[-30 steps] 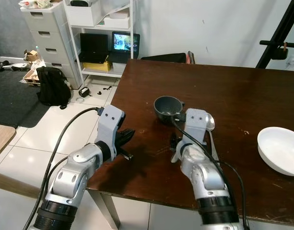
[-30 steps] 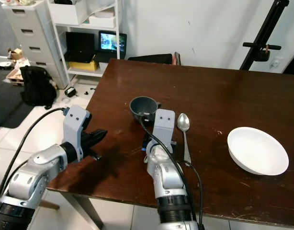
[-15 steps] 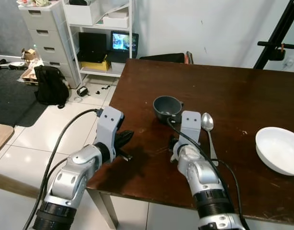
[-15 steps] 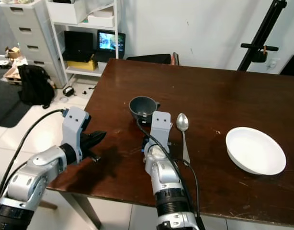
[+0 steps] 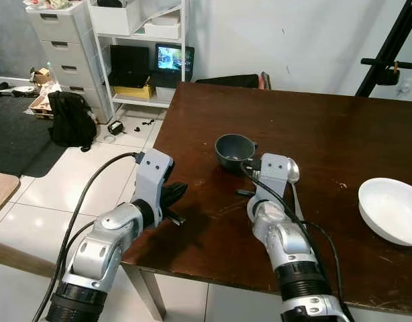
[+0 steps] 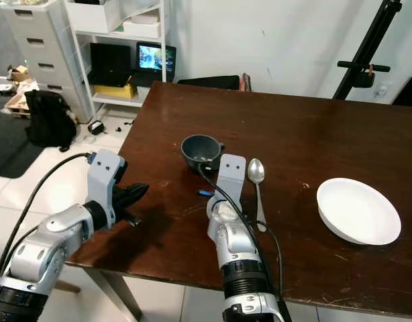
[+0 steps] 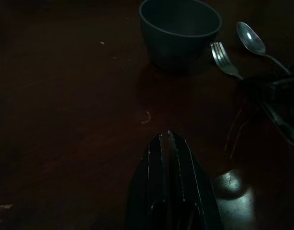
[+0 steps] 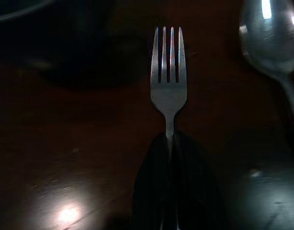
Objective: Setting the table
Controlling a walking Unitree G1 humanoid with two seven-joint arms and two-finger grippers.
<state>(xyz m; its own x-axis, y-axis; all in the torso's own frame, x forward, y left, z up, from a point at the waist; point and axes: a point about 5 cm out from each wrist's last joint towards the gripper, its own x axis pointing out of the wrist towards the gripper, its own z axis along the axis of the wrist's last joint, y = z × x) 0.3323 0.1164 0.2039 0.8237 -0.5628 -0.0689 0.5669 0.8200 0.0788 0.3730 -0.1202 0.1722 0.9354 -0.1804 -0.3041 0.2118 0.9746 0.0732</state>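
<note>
While the right end effector (image 8: 170,143) has its two black fingers pressed together on the handle of a fork (image 8: 168,81), the fork points away from it with its tines toward the dark grey cup (image 5: 234,151). This end effector is over the tabletop (image 5: 340,134), near the left edge and a little back from the near edge, between the cup and the spoon (image 5: 292,172). The spoon lies just beside the fork on its right, with its bowl toward the far edge. The cup stands upright, closer to the left edge than to the right one. A white bowl (image 5: 392,209) rests near the right edge, well apart from the cup and the cutlery.

The left end effector (image 7: 165,141) has its fingers pressed together with nothing between them. It hovers at the left edge close to the near left corner, and it points toward the cup.
</note>
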